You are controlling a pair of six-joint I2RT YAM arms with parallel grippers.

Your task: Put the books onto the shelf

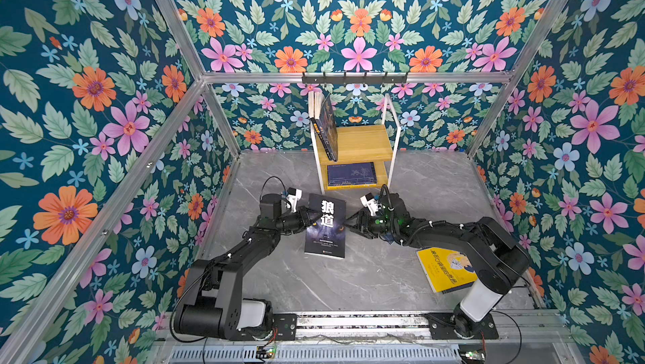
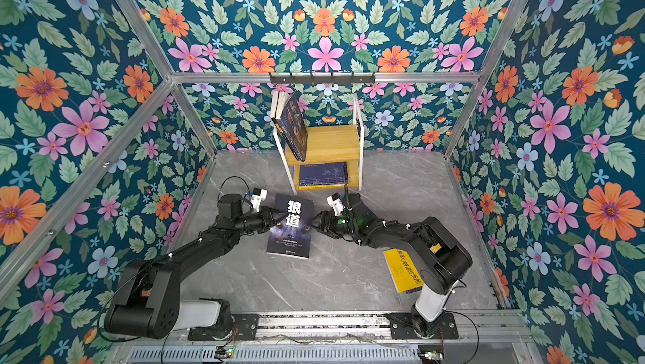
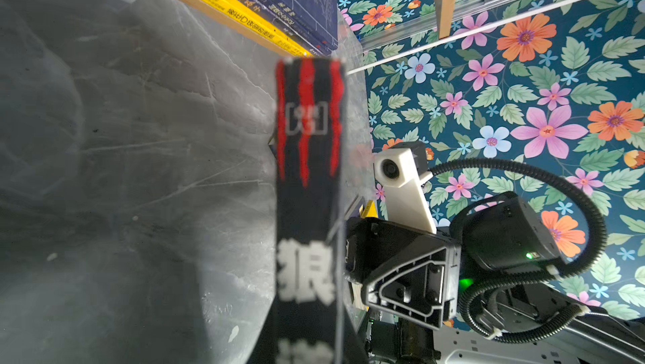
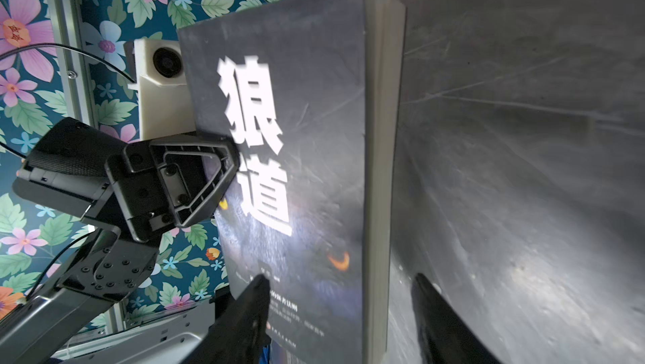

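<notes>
A black book with wolf eyes (image 1: pixel 326 229) (image 2: pixel 289 229) hangs tilted over the grey floor in front of the shelf (image 1: pixel 363 142). My left gripper (image 1: pixel 316 218) (image 4: pixel 227 170) is shut on its spine edge; the spine (image 3: pixel 307 170) fills the left wrist view. My right gripper (image 1: pixel 349 224) (image 4: pixel 342 285) stands open, its fingers on either side of the page edge without pinching it. Two books (image 1: pixel 326 128) lean upright on the shelf's top board. Navy and yellow books (image 1: pixel 351 173) lie flat on the lower board. A yellow book (image 1: pixel 443 268) lies on the floor, partly under the right arm.
A black hook rail (image 1: pixel 354 79) runs along the back wall above the shelf. Floral walls close in the left, right and back. The arm bases sit on a metal rail (image 1: pixel 359 322) at the front edge. Grey marbled floor (image 1: pixel 436 184) lies right of the shelf.
</notes>
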